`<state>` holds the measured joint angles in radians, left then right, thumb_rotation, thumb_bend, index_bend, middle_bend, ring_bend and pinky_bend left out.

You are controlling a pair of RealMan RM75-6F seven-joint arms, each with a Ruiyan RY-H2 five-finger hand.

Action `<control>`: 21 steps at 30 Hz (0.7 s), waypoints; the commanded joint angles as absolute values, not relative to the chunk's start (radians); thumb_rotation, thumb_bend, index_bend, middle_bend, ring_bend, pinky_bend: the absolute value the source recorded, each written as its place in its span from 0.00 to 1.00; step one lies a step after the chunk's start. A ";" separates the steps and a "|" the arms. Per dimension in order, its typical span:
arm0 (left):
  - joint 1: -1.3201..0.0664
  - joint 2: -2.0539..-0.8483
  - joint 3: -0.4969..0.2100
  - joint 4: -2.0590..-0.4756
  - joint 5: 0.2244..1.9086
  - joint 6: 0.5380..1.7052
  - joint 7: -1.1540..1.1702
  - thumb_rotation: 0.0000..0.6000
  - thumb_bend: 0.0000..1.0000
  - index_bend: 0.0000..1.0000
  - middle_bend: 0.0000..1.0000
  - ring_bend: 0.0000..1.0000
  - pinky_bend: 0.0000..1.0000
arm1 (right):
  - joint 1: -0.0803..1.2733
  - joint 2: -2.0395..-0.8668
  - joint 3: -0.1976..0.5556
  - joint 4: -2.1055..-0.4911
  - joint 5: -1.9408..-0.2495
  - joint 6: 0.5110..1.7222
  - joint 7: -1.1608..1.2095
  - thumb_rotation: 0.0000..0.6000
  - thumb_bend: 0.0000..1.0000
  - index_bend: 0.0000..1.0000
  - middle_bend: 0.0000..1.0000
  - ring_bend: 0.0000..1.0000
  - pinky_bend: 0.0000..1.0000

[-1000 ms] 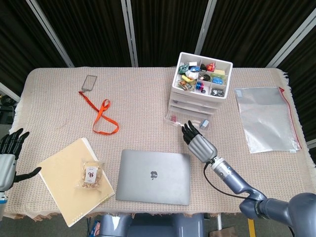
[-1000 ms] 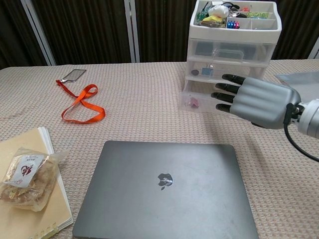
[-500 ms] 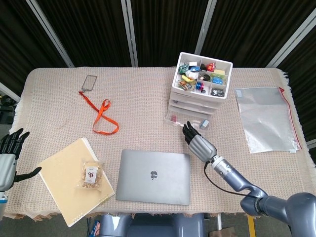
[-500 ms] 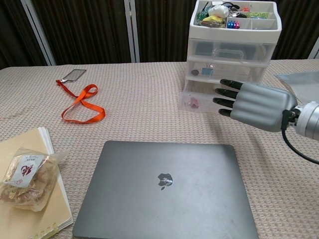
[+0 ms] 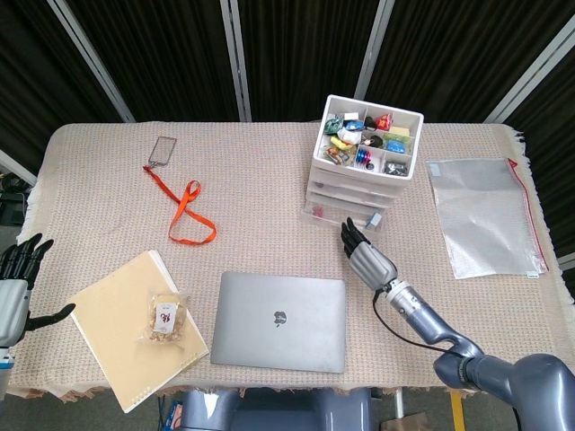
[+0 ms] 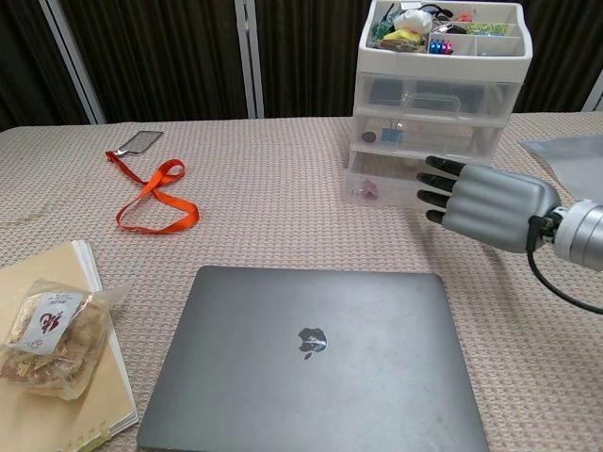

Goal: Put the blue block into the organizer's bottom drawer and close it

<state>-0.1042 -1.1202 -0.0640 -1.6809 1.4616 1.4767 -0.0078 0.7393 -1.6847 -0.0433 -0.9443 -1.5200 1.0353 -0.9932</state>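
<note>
Two hands in view, but only the right hand (image 6: pixel 485 202) near the job: fingers straight and side by side, holding nothing, fingertips (image 6: pixel 431 179) at or just short of the clear front of the bottom drawer (image 6: pixel 382 179) of the organizer (image 6: pixel 441 56), toward the desk's far edge, right of middle. Left hand (image 5: pixel 13 278) spread and empty off the near left corner, well apart. Probably the blue block (image 5: pixel 373 221) showing as a small bluish piece inside that drawer, straight ahead of the fingertips; drawer front lying crosswise and jutting slightly from the stack, so likely a flat push toward the far edge to finish.
</note>
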 commanded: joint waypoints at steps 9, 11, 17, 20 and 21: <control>-0.105 -1.117 -0.065 -1.686 1.451 1.468 -0.010 1.00 0.15 0.08 0.00 0.00 0.00 | 0.748 -1.733 0.014 -0.857 -1.475 0.999 -0.996 1.00 0.26 0.26 0.12 0.00 0.03; -0.105 -1.115 -0.067 -1.690 1.451 1.469 -0.018 1.00 0.15 0.08 0.00 0.00 0.00 | 0.747 -1.746 0.027 -0.831 -1.457 0.985 -0.997 1.00 0.26 0.26 0.12 0.00 0.03; -0.105 -1.114 -0.065 -1.689 1.454 1.468 -0.019 1.00 0.15 0.08 0.00 0.00 0.00 | 0.746 -1.776 0.049 -0.783 -1.425 0.967 -1.007 1.00 0.26 0.26 0.12 0.00 0.03; -0.104 -1.112 -0.064 -1.691 1.457 1.469 -0.020 1.00 0.15 0.08 0.00 0.00 0.00 | 0.748 -1.789 0.061 -0.767 -1.413 0.963 -1.009 1.00 0.26 0.26 0.13 0.00 0.03; -0.105 -1.112 -0.064 -1.690 1.457 1.468 -0.021 1.00 0.15 0.08 0.00 0.00 0.00 | 0.750 -1.793 0.063 -0.761 -1.412 0.961 -1.009 1.00 0.26 0.26 0.13 0.00 0.03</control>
<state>-0.1047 -1.1124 -0.0640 -1.6901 1.4569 1.4685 -0.0206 0.7481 -1.7896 0.0605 -0.7653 -1.4137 0.9635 -1.0081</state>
